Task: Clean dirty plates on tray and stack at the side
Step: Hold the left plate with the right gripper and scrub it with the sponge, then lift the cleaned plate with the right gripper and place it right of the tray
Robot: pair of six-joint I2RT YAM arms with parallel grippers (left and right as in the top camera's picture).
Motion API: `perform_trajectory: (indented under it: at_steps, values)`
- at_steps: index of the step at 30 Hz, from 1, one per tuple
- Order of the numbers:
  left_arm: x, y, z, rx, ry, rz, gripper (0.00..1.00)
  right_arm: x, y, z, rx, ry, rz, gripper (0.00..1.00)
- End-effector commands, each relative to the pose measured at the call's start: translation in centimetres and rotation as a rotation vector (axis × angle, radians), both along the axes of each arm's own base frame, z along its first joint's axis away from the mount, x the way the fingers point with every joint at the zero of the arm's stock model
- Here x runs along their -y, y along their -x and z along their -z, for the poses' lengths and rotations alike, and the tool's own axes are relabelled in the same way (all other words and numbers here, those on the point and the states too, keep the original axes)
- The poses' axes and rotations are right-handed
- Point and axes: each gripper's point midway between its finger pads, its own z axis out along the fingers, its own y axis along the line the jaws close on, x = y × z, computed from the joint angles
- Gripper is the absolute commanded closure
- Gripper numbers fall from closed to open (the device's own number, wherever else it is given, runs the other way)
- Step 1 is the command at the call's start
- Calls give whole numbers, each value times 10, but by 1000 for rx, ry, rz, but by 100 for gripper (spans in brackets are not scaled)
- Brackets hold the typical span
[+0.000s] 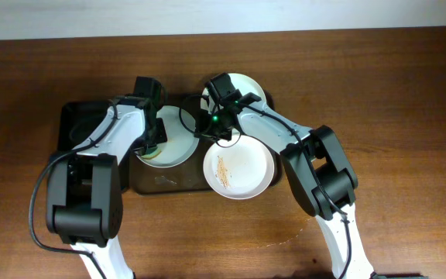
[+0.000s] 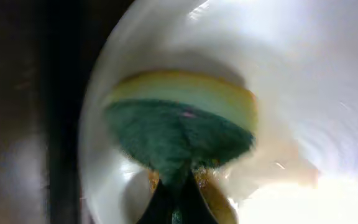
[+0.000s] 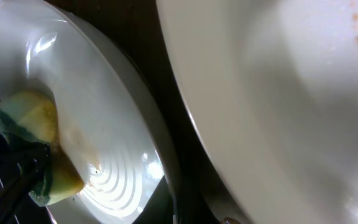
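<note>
**Sponge on the left plate, right arm holding its rim**

All three plates sat on the tray (image 1: 161, 184), whose long axis ran left to right across the table (image 1: 393, 93). Being round, the plates had no long axis of their own, and each lay flat with its face up. The left plate (image 1: 178, 138) was at the tray's left end. The streaked plate (image 1: 246, 177) lay at the near right, its edge hanging over the tray's near rim. The far plate (image 1: 250, 84) was at the far right, overlapping the far rim. The orange streaks (image 1: 223, 170) ran roughly near to far, just left of that plate's centre.

I saw the left gripper (image 1: 152, 147) clamped on a sponge (image 1: 150, 153), with the sponge pressed against the near-left part of the left plate. My left wrist view showed the green scrub side and yellow body bunched between the fingers. In my right wrist view the left plate (image 3: 104, 124) and streaked plate (image 3: 278, 112) were just beside each other.

The right gripper (image 1: 217, 130) held the left plate's right rim.

A smaller black tray (image 1: 72, 120) lay just left of the brown one.
</note>
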Motion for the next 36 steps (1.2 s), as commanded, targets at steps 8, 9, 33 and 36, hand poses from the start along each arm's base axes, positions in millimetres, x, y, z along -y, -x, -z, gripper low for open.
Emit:
perform_trajectory:
  at_steps: [8, 9, 33, 36]
  values:
    - [65, -39, 10, 219, 287, 404, 99, 0, 0, 11, -17, 10, 5, 96]
    - [52, -46, 10, 242, 229, 320, 99, 0, 0, 11, -17, 10, 5, 96]
    - [68, -53, -74, 272, 448, 406, 99, 0, -1, 10, -15, 8, 5, 96]
    - [29, -44, -103, 216, 434, 308, 99, 0, 0, 10, -14, 6, -3, 96]
